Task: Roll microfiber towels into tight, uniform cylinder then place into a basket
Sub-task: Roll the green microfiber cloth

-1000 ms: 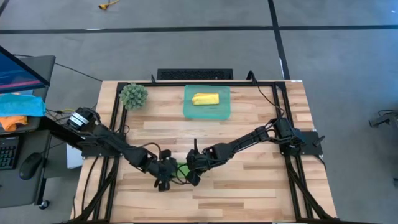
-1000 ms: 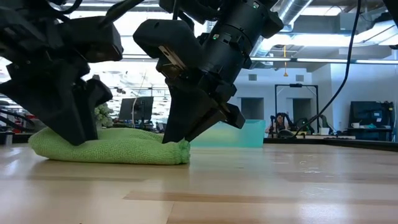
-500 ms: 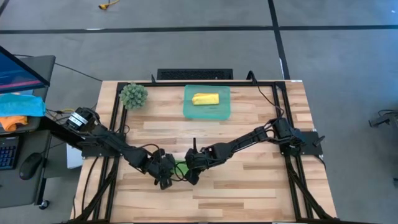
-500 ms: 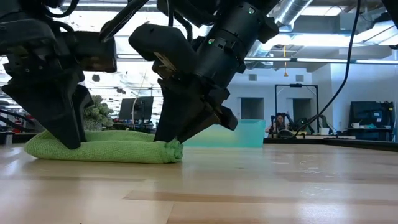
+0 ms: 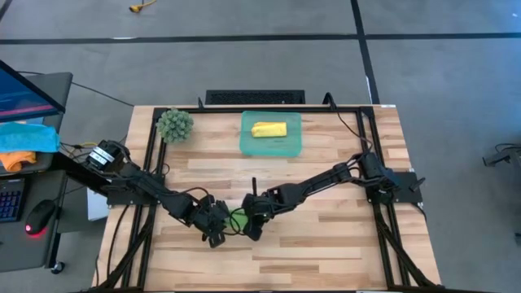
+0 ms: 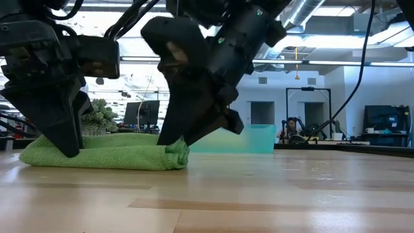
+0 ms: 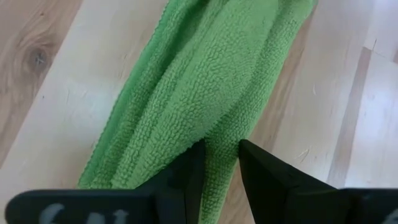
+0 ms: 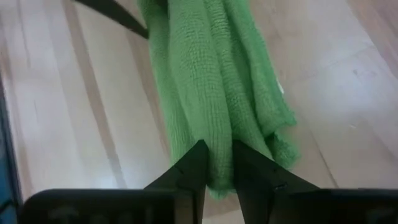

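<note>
We are working at the near middle of the wooden table (image 5: 326, 244) with both arms. Our left gripper (image 5: 216, 234) and right gripper (image 5: 252, 228) are pressing down on opposite ends of the green towel (image 6: 103, 154), which is lying flat on the wood as a long, loosely rolled strip. In each wrist view our fingers are standing only a narrow gap apart, with a fold of green cloth pinched between the tips, but only the left has just closed on the towel, while the right is opening. The yellow towel (image 5: 269, 129) is already sitting rolled inside the teal basket (image 5: 247, 143) at the far edge of the table, well apart from us. A green potted plant is resting near the basket.
</note>
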Robot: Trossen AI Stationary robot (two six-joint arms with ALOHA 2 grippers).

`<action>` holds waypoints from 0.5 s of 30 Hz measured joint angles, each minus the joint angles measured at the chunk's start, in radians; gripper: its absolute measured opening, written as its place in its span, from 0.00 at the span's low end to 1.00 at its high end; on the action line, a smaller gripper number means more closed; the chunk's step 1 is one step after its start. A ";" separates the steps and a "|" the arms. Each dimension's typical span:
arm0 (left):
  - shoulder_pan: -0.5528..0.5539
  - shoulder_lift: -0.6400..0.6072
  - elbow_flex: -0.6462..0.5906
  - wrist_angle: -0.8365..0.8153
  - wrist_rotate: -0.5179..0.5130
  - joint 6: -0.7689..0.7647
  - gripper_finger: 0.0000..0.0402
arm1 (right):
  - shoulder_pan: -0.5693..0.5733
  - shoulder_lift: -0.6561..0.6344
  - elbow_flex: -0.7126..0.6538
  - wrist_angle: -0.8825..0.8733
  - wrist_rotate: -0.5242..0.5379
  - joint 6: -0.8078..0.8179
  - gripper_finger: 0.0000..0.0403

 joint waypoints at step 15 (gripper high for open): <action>-0.002 0.001 -0.003 0.016 0.015 -0.001 0.24 | 0.028 -0.161 -0.006 -0.278 0.140 -0.204 0.24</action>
